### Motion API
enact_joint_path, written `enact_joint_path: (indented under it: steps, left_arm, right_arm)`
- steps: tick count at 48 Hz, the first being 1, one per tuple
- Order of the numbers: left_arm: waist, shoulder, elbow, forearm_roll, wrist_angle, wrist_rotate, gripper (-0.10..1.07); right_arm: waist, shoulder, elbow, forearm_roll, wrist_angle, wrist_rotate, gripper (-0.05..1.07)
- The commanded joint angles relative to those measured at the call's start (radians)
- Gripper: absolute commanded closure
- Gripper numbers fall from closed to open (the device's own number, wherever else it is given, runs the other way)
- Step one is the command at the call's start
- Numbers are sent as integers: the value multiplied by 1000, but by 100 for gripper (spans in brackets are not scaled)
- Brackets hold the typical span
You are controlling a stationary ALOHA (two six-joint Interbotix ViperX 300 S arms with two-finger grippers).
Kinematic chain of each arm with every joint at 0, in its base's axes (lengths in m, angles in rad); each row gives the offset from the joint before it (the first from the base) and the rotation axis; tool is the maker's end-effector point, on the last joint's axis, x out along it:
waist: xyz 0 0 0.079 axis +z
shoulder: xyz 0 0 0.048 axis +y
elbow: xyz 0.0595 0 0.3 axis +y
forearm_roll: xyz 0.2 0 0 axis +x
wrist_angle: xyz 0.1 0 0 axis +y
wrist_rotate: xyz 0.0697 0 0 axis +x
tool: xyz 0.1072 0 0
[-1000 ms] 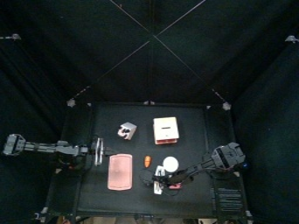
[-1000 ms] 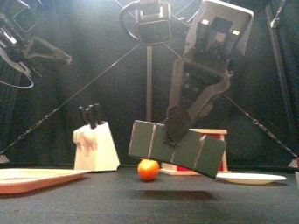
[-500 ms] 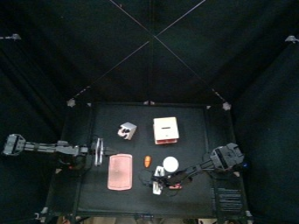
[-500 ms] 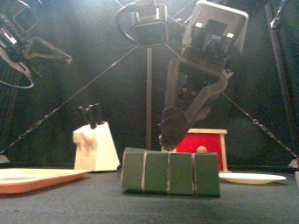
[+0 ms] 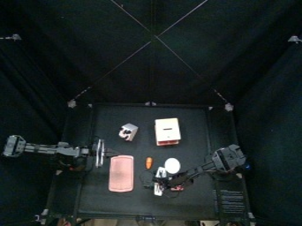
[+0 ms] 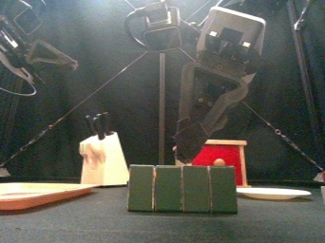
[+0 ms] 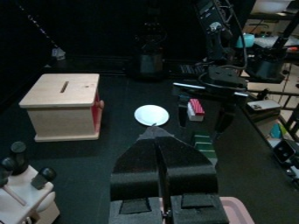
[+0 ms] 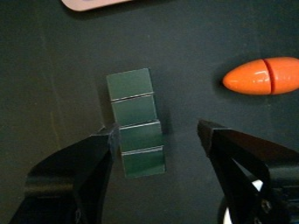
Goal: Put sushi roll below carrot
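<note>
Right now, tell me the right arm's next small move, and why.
Probably lift the right gripper straight up and clear. Its jaws stand wide open on either side of the green sushi roll, which lies flat on the table, apart from the carrot. Nothing is gripped, so rising straight should avoid nudging the roll.

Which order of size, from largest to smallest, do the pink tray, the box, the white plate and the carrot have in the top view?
1. pink tray
2. box: close to the tray, and it stands taller, nearer the camera, so this is unsure
3. white plate
4. carrot
</note>
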Motion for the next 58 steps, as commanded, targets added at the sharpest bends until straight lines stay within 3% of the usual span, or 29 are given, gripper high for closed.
enact_joint_path:
  steps: [1, 58]
  left_arm:
    - [0, 2, -14, -5, -9, 0, 100]
    - [6, 2, -15, 6, -9, 8, 100]
  right_arm:
    - [0, -21, -25, -3, 5, -2, 3]
    - [3, -18, -61, 40, 43, 0, 3]
